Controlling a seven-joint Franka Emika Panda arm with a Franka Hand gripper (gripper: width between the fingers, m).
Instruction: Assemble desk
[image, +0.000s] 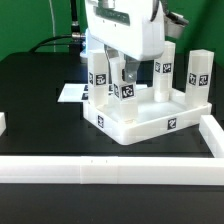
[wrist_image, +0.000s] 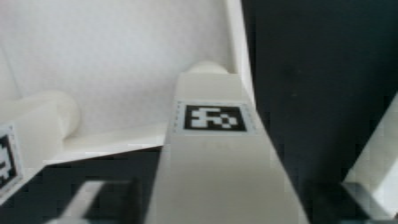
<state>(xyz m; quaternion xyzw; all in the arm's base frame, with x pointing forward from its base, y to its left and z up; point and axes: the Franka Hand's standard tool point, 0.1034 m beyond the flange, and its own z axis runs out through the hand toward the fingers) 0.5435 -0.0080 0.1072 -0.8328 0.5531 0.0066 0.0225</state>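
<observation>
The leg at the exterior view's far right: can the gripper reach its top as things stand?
Probably yes. That leg stands upright at the desk top's corner with nothing above it. The gripper hangs over another leg, so it would have to lift and cross first.

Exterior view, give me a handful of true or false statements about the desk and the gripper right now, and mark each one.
1. The desk top lies with its legs pointing up. True.
2. The gripper is over the desk top. True.
3. The table is white. False: it is black.
4. A leg stands at the desk top's corner on the exterior view's right. True.
5. The border bar rests on top of the desk. False: it lies on the table in front of it.
</observation>
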